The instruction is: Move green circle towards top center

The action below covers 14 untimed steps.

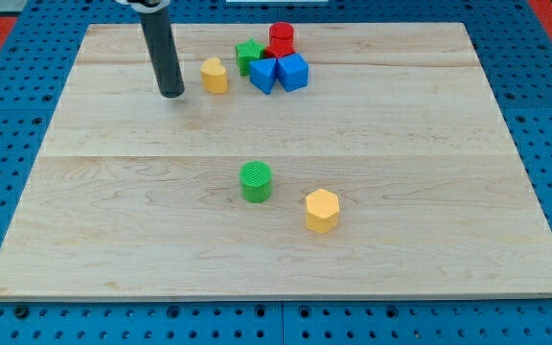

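The arm carries no claw at all, so nothing can be open, closed or held; it ends in a straight dark rod whose lower end, the tip [172, 95], rests on the pale wooden table [113, 240] toward the view's upper left.

The short green cylinder, the green circle [255, 181], stands alone near the middle of the table, a little below centre in the view. From the tip it lies down and to the view's right, well apart, with bare wood between them. That relation decides the coming move: the tip is now on the top side of the green circle, the same side as the goal, so a push from here would send the block away from top centre. The tip would likely need to travel round to the view's bottom of the green circle and press upward.

A yellow hexagonal block [322, 211] sits near the green circle, below and to its right, not touching it. Just beside the tip, to the view's right, stands a yellow rounded block [215, 74]. Further right a cluster crowds top centre: a green block [248, 56], two red blocks [281, 38] and two blue blocks [264, 74] [293, 72]. That cluster could obstruct the arrival.
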Motion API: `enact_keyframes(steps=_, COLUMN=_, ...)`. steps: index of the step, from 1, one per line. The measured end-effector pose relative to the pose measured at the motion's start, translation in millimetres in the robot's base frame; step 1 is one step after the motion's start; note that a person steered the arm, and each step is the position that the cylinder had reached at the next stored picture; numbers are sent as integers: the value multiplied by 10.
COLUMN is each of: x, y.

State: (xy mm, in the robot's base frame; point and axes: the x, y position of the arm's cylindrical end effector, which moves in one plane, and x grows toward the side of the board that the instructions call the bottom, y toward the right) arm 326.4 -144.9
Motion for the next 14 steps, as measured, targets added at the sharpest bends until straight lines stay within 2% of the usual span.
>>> enact_keyframes(steps=2, x=-189, y=611)
enact_keyframes(steps=3, x=-48, y=427)
enact_keyframes(steps=4, x=634, y=456)
enact_keyframes(steps=5, x=1651, y=456)
enact_keyframes(steps=6, x=2178, y=611)
enact_keyframes(steps=7, x=2106, y=1010)
enact_keyframes(steps=11, x=1250, y=1180)
enact_keyframes(steps=14, x=767, y=1757)
